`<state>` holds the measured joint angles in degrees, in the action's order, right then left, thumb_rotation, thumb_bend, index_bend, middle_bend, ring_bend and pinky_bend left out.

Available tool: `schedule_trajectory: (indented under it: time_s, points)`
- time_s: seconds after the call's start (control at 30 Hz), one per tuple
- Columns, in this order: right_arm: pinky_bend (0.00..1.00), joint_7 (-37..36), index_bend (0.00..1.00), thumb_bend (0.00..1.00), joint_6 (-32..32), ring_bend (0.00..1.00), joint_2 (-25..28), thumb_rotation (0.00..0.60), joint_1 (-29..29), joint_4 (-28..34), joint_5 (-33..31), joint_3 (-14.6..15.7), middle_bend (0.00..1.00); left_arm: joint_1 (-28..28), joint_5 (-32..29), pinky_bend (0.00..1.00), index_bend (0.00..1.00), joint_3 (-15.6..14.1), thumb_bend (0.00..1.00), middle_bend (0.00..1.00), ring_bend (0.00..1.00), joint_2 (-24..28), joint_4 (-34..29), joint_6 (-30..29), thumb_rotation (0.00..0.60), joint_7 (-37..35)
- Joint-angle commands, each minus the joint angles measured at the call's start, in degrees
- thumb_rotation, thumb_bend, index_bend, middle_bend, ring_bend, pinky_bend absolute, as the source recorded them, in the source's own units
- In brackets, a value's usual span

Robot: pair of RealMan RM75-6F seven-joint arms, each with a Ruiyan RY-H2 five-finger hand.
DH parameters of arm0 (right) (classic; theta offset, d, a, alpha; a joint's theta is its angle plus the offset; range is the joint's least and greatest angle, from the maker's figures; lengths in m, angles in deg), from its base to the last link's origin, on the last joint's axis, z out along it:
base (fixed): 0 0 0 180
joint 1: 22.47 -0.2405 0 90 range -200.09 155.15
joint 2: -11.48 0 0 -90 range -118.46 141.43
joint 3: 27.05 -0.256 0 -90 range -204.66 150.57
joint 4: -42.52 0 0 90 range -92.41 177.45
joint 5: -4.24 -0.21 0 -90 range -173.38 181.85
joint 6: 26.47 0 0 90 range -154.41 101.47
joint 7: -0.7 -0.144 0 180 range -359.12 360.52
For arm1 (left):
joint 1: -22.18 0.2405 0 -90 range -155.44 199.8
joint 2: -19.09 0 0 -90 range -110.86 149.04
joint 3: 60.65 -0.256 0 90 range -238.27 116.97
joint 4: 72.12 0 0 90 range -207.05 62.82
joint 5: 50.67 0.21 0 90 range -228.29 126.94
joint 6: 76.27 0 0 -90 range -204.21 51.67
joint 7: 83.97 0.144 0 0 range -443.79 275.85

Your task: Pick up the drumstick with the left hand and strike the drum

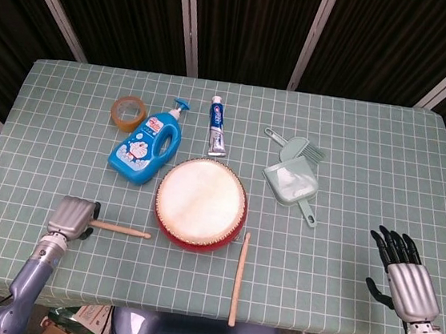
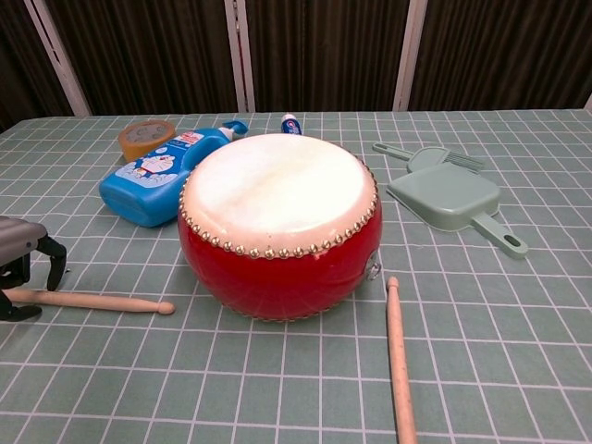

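My left hand [image 1: 70, 216] sits over the butt end of the left drumstick [image 1: 119, 228], at the near left of the table [image 1: 370, 151]. In the chest view its dark fingers [image 2: 55, 259] hang down around the stick, one on the far side and another curling under on the near side, but I cannot tell whether they have closed on the wood; the stick lies flat on the cloth. Its rounded tip points right, toward the red drum [image 1: 200, 203], and stops a little short of the shell.

My right hand [image 1: 404, 272] hovers at the near right, fingers spread, holding nothing, well apart from everything.

A second stick [image 1: 238, 277] lies near the drum's right side, running toward me. Beyond the drum are a blue bottle [image 1: 146, 145], a tape roll [image 1: 128, 113], a toothpaste tube [image 1: 217, 126] and a green dustpan set [image 1: 293, 177].

My worry: the grip is at the very end, so if I lift before the fingers are firmly round it, the long free length will lever down and the stick will roll out or swivel. A loose hold could also let it fly off on the strike.
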<state>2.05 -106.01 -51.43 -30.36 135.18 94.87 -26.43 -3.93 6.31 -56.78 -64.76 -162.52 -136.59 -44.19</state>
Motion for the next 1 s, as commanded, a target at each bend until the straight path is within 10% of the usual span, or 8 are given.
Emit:
schedule_trajectory:
  time_s: [0.03,0.63,1.0]
  points:
    - [0.00,-0.04,0.00,0.35,-0.08,0.00,0.03,0.600,0.05,-0.01,-0.02,-0.01,0.00,-0.06,0.14,1.00,0.49,-0.46,0.27,1.00,1.00,-0.11,0.34,-0.28,0.600,-0.09]
    - [0.00,0.14,0.00,0.35,-0.08,0.00,0.00,0.600,0.12,0.14,-0.08,-0.01,0.00,-0.99,-2.03,1.00,0.48,-1.59,0.28,1.00,1.00,-0.56,2.87,0.37,0.600,-0.37]
    - [0.00,0.10,0.00,0.35,-0.09,0.00,0.00,0.600,0.15,0.17,-0.13,-0.04,0.00,-1.32,-4.09,1.00,0.59,-2.46,0.45,1.00,1.00,-0.69,3.20,0.57,0.600,0.34]
